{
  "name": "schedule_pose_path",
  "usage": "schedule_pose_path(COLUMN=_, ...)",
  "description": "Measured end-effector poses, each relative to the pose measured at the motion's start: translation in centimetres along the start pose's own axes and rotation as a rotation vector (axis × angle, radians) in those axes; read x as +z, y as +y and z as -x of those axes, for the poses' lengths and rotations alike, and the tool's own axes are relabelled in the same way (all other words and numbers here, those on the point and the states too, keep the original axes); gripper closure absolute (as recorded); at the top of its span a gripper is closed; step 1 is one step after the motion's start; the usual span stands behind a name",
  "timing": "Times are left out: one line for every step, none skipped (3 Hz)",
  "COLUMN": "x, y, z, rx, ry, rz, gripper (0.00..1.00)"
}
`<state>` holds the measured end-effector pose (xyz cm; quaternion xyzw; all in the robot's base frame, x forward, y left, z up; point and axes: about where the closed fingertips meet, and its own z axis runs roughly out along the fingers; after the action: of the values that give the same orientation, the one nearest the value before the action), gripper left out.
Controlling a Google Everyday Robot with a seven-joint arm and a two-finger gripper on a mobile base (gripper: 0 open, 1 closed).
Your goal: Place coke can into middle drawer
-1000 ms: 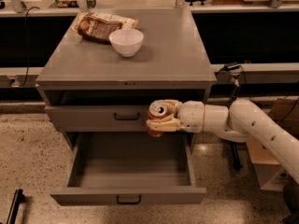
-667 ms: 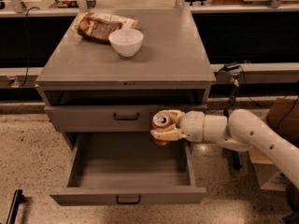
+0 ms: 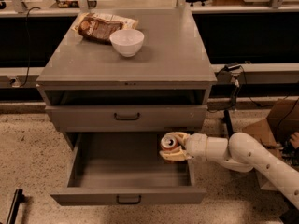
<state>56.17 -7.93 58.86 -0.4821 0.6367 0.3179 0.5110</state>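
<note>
Coke can (image 3: 169,142), red cylinder with silver top, clamped in the hand (image 3: 171,148) over the open grey middle drawer (image 3: 121,171)

We see the drawer (image 3: 93,171) pulled out, its floor bare and open from above. The gripper (image 3: 174,148), clasping the can (image 3: 169,142), sits over its right rear corner, just below the closed upper front (image 3: 126,117), which caps headroom there. On the cabinet top (image 3: 173,55), a bowl (image 3: 126,42) and bag (image 3: 100,27) crowd the back left.

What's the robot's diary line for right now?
gripper: holds coke can | place: over right part of open middle drawer | can: not yet released
</note>
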Motion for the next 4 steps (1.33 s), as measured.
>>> schedule_pose_path(x=1.7, y=0.5, z=-2.8, rx=0.001, ry=-0.053, rz=0.037, gripper=1.00)
schedule_pose_path(x=2.1, y=0.9, z=-3.5, rx=0.013, ry=-0.061, rz=0.044, gripper=1.00)
schedule_pose_path(x=4.3, y=1.3, z=-5.7, rx=-0.006, ry=-0.044, rz=0.042, gripper=1.00)
schedule_pose_path(x=7.3, y=2.4, z=-8.0, rx=-0.027, ry=-0.044, rz=0.080, gripper=0.82)
